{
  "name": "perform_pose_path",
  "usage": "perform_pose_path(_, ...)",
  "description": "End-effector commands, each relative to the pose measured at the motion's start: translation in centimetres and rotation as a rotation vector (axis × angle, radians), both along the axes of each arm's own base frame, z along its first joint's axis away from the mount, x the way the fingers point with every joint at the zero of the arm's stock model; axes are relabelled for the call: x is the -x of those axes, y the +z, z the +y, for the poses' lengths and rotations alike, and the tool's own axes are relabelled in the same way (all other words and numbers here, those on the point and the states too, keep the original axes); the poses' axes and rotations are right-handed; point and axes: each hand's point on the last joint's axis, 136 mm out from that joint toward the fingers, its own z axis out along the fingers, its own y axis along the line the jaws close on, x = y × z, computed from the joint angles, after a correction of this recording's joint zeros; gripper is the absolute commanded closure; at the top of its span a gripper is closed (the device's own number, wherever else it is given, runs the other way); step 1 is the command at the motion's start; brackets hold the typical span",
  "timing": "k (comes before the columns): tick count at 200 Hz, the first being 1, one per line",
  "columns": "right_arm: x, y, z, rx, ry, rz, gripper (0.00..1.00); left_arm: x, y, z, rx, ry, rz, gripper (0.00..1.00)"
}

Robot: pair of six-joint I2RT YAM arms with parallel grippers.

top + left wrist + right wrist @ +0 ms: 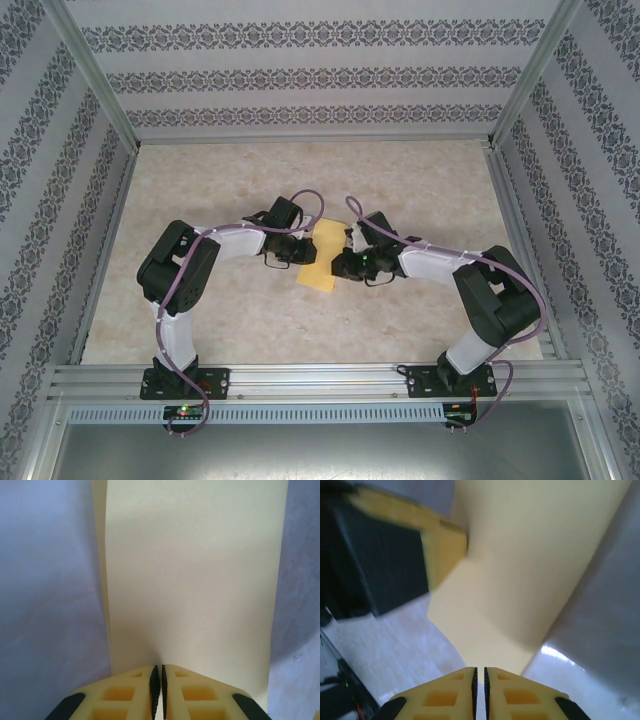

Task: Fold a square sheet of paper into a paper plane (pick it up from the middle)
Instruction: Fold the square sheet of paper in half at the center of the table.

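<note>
The mustard-yellow square sheet of paper (321, 257) lies on the middle of the table, between both arms. My left gripper (303, 246) is shut on the sheet's left edge; in the left wrist view the paper (195, 575) runs away from the closed fingertips (158, 672). My right gripper (340, 266) is shut above the opposite edge. In the right wrist view the sheet (520, 580) lies on the table beyond my closed, empty jaws (480, 672), and the left gripper's yellow finger (445, 550) touches it at upper left.
The marbled tabletop (300, 180) lies under the sheet. Aluminium frame rails (320, 375) run along the near edge and sides, with patterned walls (310, 75) behind. Both arm bases (185, 380) sit at the near rail.
</note>
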Motion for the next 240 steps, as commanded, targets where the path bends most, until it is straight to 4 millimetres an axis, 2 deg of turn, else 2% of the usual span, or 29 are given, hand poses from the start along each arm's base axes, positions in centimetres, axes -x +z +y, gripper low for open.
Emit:
perform_pose_path(1, -3.6, 1.4, 0.4, -0.02, -0.066, -0.064, 0.86, 2.7, -5.0, 2.6, -0.189, -0.003, 0.103, 0.83)
perform_pose_path(47, -6.6, -0.1, 0.2, 0.018, -0.072, -0.061, 0.86, 2.7, -5.0, 2.5, -0.212, -0.012, 0.091, 0.83)
perform_pose_path(86, -8.1, -1.8, -0.4, 0.063, -0.07, -0.085, 0.87, 2.6, -5.2, 2.6, -0.223, -0.011, 0.084, 0.83)
perform_pose_path(155, -8.9, -4.3, -4.4, 0.236, -0.111, -0.097, 0.87, 3.0, -6.0, 3.6, -0.272, -0.015, 0.08, 0.83)
perform_pose_path(199, -9.5, -3.3, -5.9, 0.224, -0.143, -0.114, 0.87, 3.2, -6.5, 4.0, -0.294, -0.021, 0.081, 0.83)
perform_pose_path(213, -9.9, -2.0, -5.2, 0.174, -0.14, -0.128, 0.88, 3.2, -6.5, 4.2, -0.305, -0.028, 0.081, 0.83)
perform_pose_path(240, -9.7, 0.9, -2.8, 0.122, -0.098, -0.17, 0.87, 3.2, -6.6, 4.5, -0.327, -0.036, 0.076, 0.83)
